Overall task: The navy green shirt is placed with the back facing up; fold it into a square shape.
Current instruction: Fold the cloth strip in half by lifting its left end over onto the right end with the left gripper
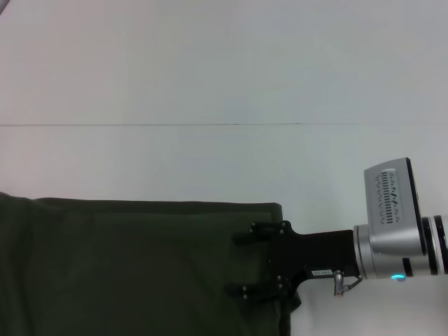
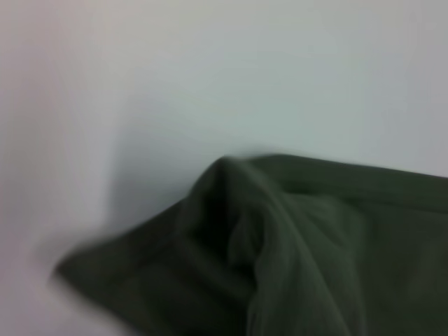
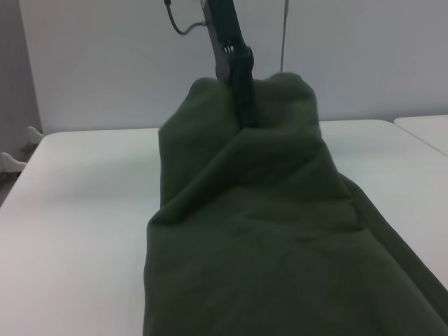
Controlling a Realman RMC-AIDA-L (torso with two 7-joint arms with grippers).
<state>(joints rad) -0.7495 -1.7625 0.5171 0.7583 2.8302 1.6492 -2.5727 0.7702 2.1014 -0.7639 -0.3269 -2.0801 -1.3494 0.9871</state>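
Shirt (image 1: 133, 269) lies on the white tabletop (image 1: 210, 77), filling the lower left of the head view; its far edge runs straight across and ends at a squared corner near the right gripper. Fabric is plain dark olive, matte, with no print, tag or writing visible in any view. Right gripper (image 1: 245, 260) reaches in from the right at the shirt's right edge, its two black fingers (image 1: 246, 234) lying over the cloth with the jaws apart, one finger nearer the far corner and the other closer to the robot. Behind the fingers sits a black mount bearing a small white label, text too small to read, then a silver wrist housing with a lit teal indicator. In the right wrist view the shirt (image 3: 280, 238) rises from the tabletop (image 3: 77, 203) into a peak, where a dark gripper (image 3: 241, 84) farther off meets the cloth, presumably the left gripper; I cannot tell how its jaws stand. The left wrist view shows a bunched, raised fold of the shirt (image 2: 280, 245) above the tabletop (image 2: 210, 70), with no fingers in that view.
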